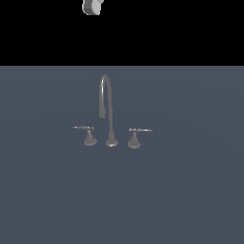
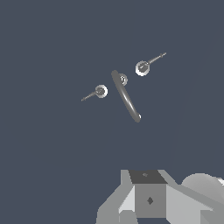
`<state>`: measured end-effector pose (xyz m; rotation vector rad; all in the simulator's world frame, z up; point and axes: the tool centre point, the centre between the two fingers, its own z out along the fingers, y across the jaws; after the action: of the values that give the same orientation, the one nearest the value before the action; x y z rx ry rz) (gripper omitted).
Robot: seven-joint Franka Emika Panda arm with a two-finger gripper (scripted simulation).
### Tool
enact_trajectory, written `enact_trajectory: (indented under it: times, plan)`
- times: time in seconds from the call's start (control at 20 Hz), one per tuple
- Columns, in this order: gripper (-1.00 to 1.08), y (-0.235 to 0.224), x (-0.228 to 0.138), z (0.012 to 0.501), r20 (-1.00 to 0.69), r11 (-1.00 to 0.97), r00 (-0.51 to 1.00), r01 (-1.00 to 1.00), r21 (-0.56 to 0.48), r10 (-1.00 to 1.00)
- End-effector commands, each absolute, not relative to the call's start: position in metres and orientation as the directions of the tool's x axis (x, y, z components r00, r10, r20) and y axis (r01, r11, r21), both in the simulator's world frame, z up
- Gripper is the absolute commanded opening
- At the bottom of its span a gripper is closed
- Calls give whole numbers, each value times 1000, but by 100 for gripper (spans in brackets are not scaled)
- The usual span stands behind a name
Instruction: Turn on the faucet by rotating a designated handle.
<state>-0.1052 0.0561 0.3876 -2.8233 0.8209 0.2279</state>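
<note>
Grey gripper [image 1: 92,7] cropped, jaws unreadable; faucet [image 1: 108,112] fully visible.

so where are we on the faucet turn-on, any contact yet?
Nothing looks done: the gripper sits high at the top edge of the exterior view, far from the faucet, with no contact. The wrist view looks down on the handle, its rod pointing to the exterior view's left. Nothing is in hand. Left: descend, reach the handle, rotate it. Whether the fingers are open or shut cannot be told.
</note>
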Motion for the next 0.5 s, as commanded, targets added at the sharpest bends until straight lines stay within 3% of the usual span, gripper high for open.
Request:
enact_trajectory:
  times: [0.0,0.45]
  plan:
    - [-100,66,-89,370,-222,-787,792,-602,-133,-569]
    - [-100,100,-38,300,-263,-610,604,-789,-68,-752]
